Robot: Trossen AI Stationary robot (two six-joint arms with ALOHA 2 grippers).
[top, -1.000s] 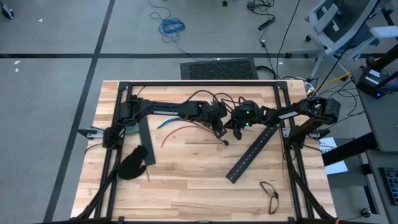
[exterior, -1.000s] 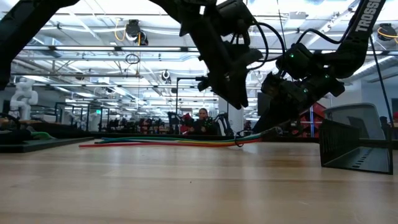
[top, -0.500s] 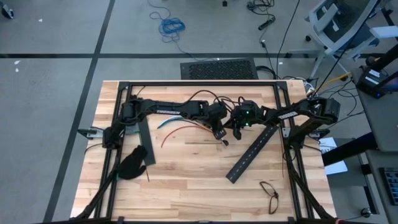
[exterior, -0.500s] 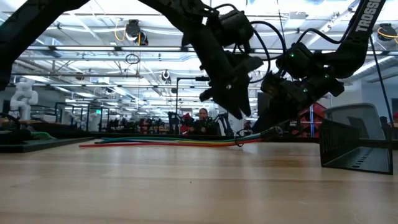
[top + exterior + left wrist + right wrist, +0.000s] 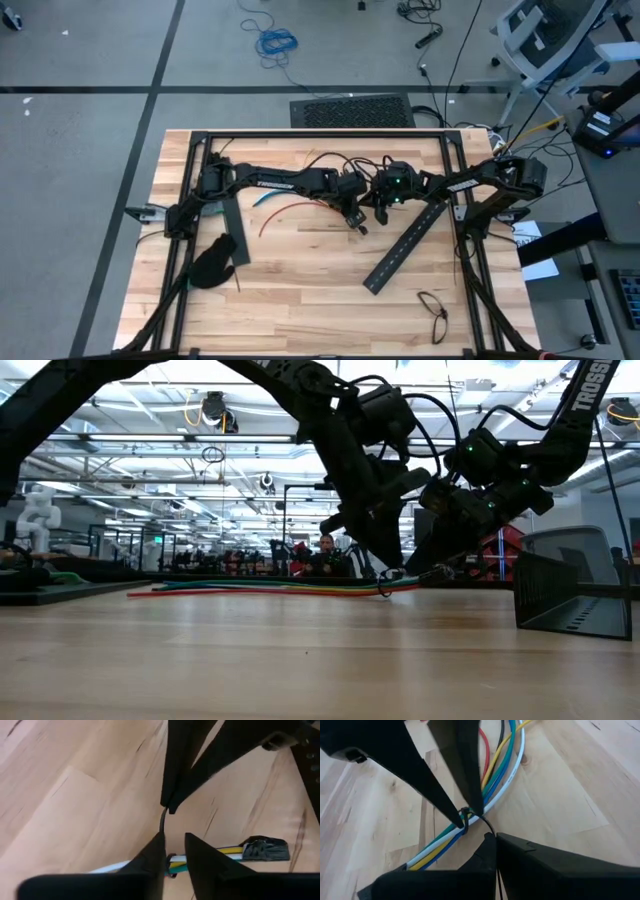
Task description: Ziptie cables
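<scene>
Working centre of high frame. Bundle of thin red, blue, white and yellow-green cables lying on pale wooden bench, thin dark plastic ziptie already looped around it. My right hand pinching ziptie tail, fingers together, probably holding strap taut. My left hand hovering at loop from opposite side, fingers narrowly apart, not clamped that I can tell; placed there, I judge, to brace bundle while cinching. Long flat black slotted bar lying lower right.
</scene>
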